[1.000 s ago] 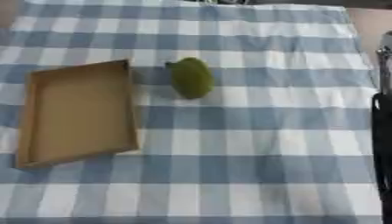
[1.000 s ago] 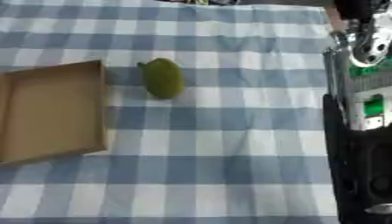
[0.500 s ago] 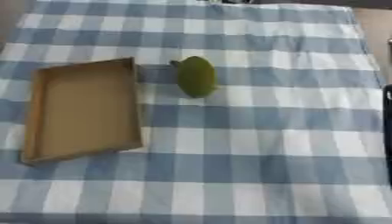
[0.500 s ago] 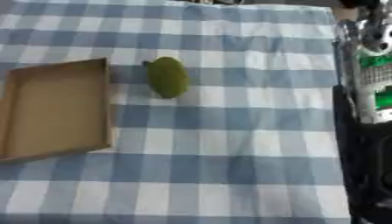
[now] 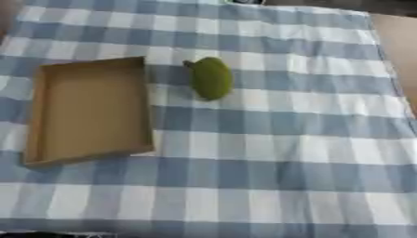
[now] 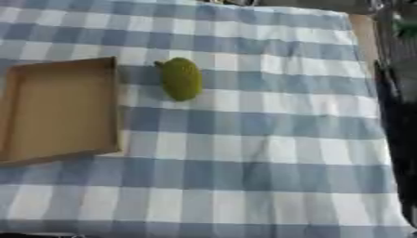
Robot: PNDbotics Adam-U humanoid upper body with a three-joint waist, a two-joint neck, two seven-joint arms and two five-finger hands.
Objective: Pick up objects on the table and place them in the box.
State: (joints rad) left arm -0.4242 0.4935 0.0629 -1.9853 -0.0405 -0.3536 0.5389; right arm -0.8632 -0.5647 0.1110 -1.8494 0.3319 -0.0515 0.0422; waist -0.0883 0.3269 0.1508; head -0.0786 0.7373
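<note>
Our arm at the right edge, fruit beside the box

We see only a dark arm [image 6: 397, 116] along the right edge of the right eye view; neither hand shows, so we cannot tell their state. A green fruit [image 5: 211, 77], perhaps a mango, lies on the checked cloth [image 5: 285, 139] just right of the open cardboard box [image 5: 146, 107].

The box [image 6: 57, 111] is cut off by the right eye view's left edge. Right of the tablecloth [image 6: 260, 139], a dark blurred shape [image 6: 399, 111] cannot be made out.
</note>
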